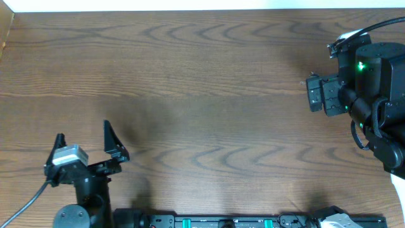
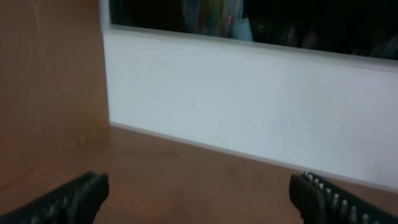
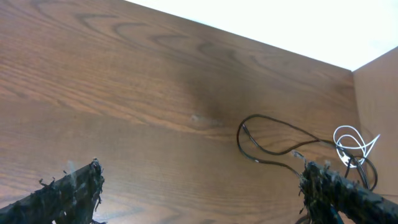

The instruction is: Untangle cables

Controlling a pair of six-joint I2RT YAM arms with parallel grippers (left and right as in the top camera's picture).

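Observation:
The cables on the table show only in the right wrist view. A thin black cable (image 3: 268, 149) loops on the wooden table, and a short white cable (image 3: 352, 144) lies coiled at its right end beside the side wall. They overlap there. My right gripper (image 3: 202, 175) is open, its right finger (image 3: 329, 186) just in front of the black loop, with nothing between the jaws. From overhead the right gripper (image 1: 312, 94) sits at the far right and a black cable curves in over it. My left gripper (image 1: 85, 140) stands open and empty at the front left, also open in its wrist view (image 2: 196, 190).
The table (image 1: 202, 82) is dark brown wood. A white wall (image 2: 249, 106) runs along the back and brown side panels (image 2: 50, 81) (image 3: 380, 106) close the ends. A black rail (image 1: 240, 221) runs along the front edge.

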